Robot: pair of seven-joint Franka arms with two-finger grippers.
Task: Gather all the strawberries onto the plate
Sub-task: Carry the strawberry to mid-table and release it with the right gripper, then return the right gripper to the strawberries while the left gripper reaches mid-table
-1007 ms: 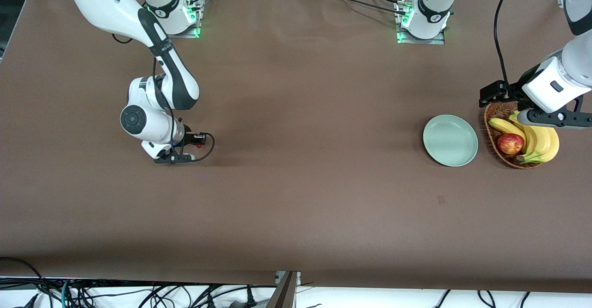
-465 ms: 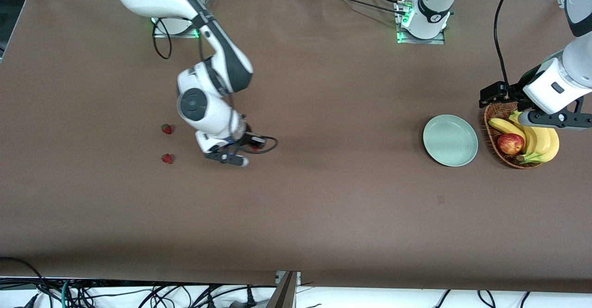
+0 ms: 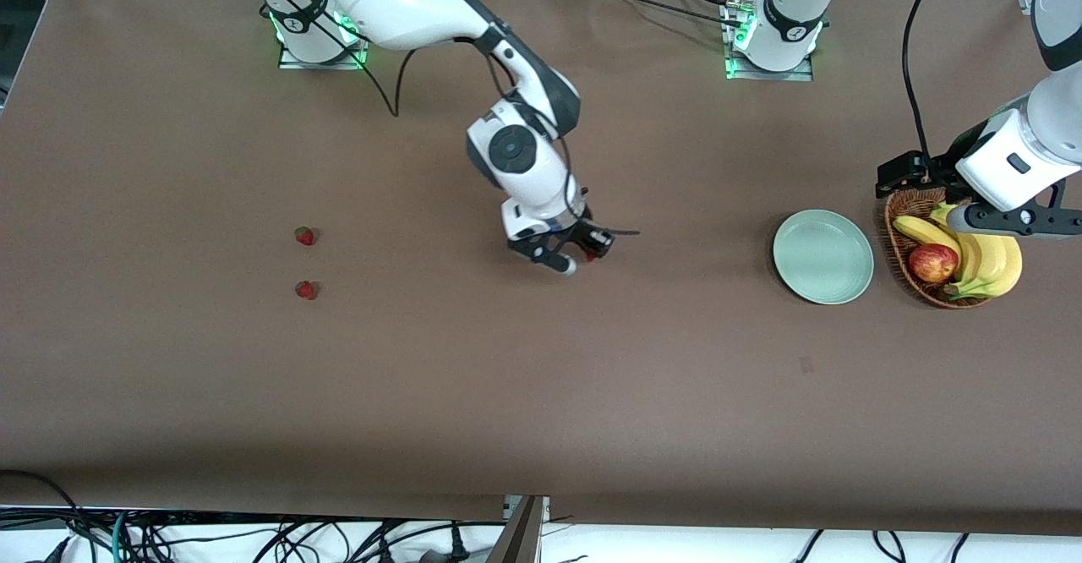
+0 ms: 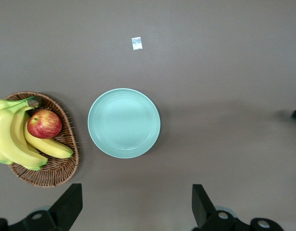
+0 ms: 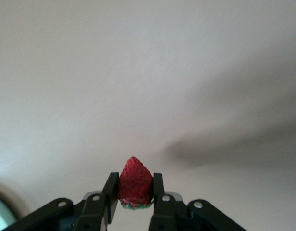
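My right gripper (image 3: 589, 252) hangs over the middle of the table, shut on one strawberry (image 5: 135, 183). The berry sits tip outward between the two black fingers (image 5: 109, 192). Two more strawberries (image 3: 304, 236) (image 3: 306, 290) lie on the brown cloth toward the right arm's end, one nearer the front camera than the other. The pale mint plate (image 3: 822, 256) (image 4: 124, 122) stands empty toward the left arm's end. My left gripper (image 3: 1014, 221) (image 4: 133, 208) waits open above the basket, with nothing between its fingers.
A wicker basket (image 3: 906, 208) (image 4: 52, 175) with bananas (image 3: 991, 260) and a red-yellow apple (image 3: 932, 262) stands beside the plate, at the left arm's end. A small pale mark (image 4: 136, 43) shows on the cloth nearer the front camera than the plate.
My right arm has swung from the right arm's end toward the table's middle, carrying the strawberry and uncovering the two berries left on the cloth. The left arm has not moved.
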